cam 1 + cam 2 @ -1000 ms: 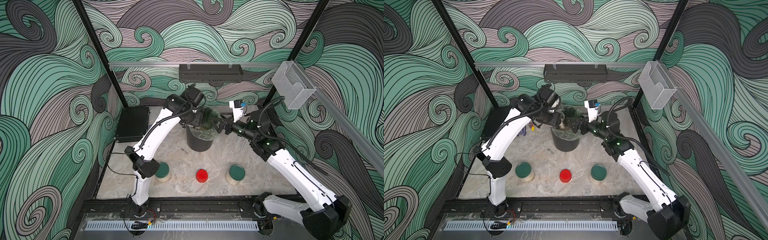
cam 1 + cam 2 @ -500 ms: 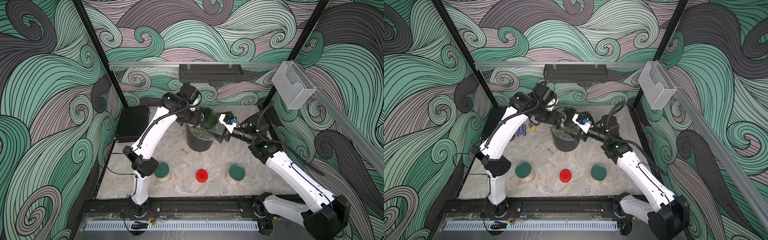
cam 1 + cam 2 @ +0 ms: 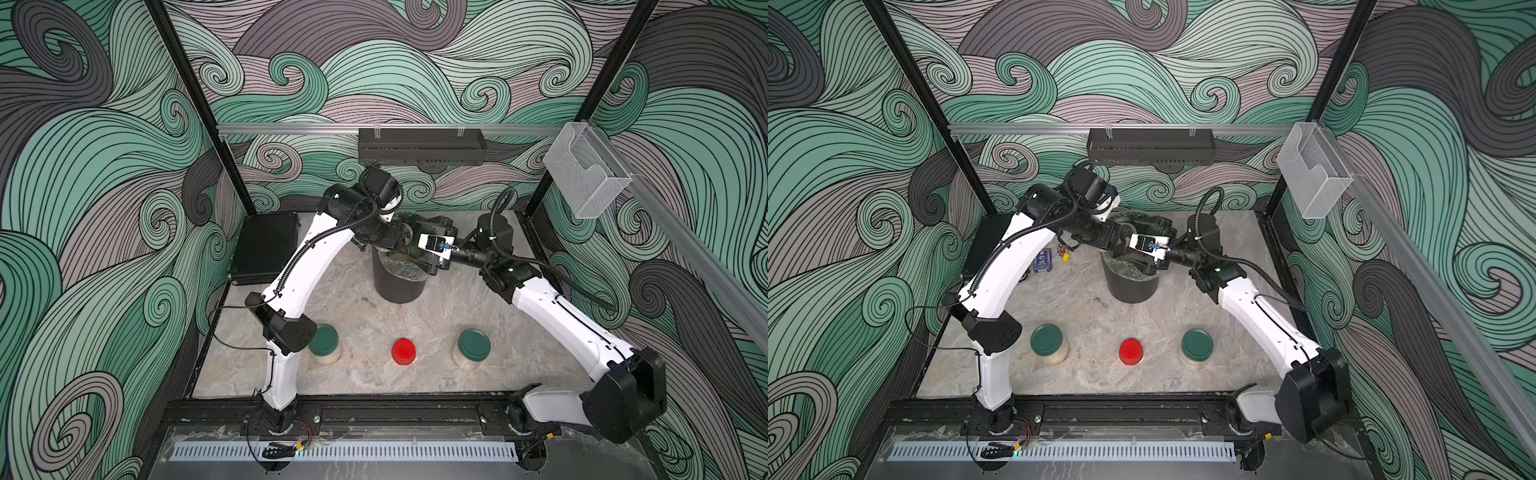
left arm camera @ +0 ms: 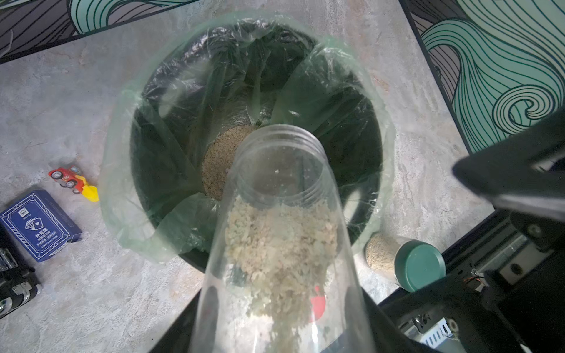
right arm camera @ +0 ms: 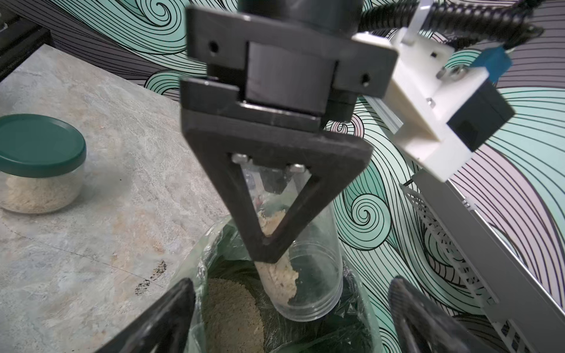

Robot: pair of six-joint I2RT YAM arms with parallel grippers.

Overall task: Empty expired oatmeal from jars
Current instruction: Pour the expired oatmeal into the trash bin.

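1. The left tool is clamped on an uncapped clear jar, tilted mouth-down over the lined black bin.
2. The right tool stands wide apart beside the jar, holding nothing.
3. Pale oatmeal lies along the jar's lower wall; more sits in the bin.

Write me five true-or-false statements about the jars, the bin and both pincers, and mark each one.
1. The left pincer holds an open jar tipped over the bin. True.
2. The right pincer grips a lid. False: its jaws stand open with nothing held.
3. The bin holds no oatmeal. False: oatmeal lies in the bottom of its liner.
4. Three lidded jars stand on the table. True.
5. All three of those jars have red tops. False: two are green, one red.
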